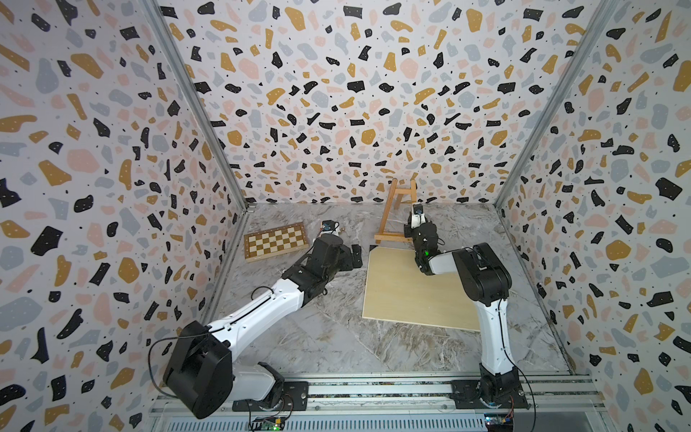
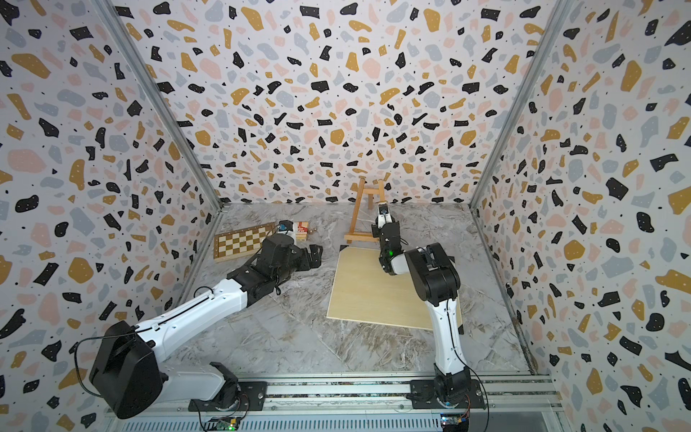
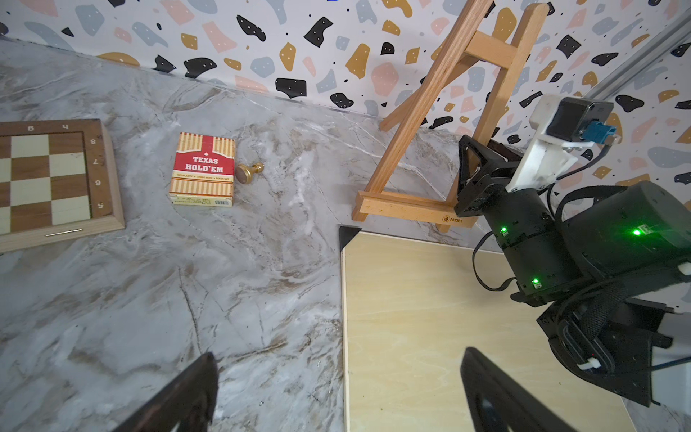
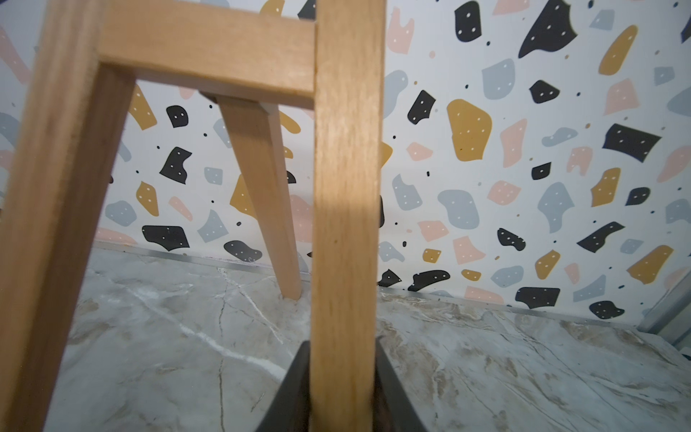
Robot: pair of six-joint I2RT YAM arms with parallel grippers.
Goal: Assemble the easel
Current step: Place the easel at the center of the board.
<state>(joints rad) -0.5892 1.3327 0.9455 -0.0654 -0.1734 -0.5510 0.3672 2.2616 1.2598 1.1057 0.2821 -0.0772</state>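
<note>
1. The easel (image 1: 388, 211) (image 2: 356, 209) stood upright at the far side of the marble table (image 1: 336, 336), right of centre and close to the back wall.
2. Its two front legs met a short top crossbar (image 4: 205, 56), and the rear leg (image 4: 261, 194) was splayed back, with its foot on the table just before the wall.
3. The wide ledge bar (image 3: 404, 207) lay across the foot of the front legs and bore a small dark mark (image 3: 452, 220) near its right end.
4. The right gripper (image 3: 482, 164) (image 4: 342, 348) was at the easel's right front leg, just above the ledge bar.
5. Its jaws stood narrow, with one finger (image 4: 295, 385) close against each side of that leg. I could not tell whether they pressed the wood or only flanked it.
6. The left gripper (image 3: 336, 392) (image 1: 353, 256) hung over the table left of the easel and well apart from it. Its jaws were spread wide and held nothing.
7. A large pale board (image 1: 407, 288) with black corners lay flat on the near side of the easel. Its far left corner (image 3: 347, 235) was just beside the ledge bar.
8. A chessboard (image 1: 276, 240) lay at the far left.
9. Between the chessboard and the easel sat a red card box (image 3: 203, 168), with a small brass knob (image 3: 248, 172) just beside its right edge.
</note>
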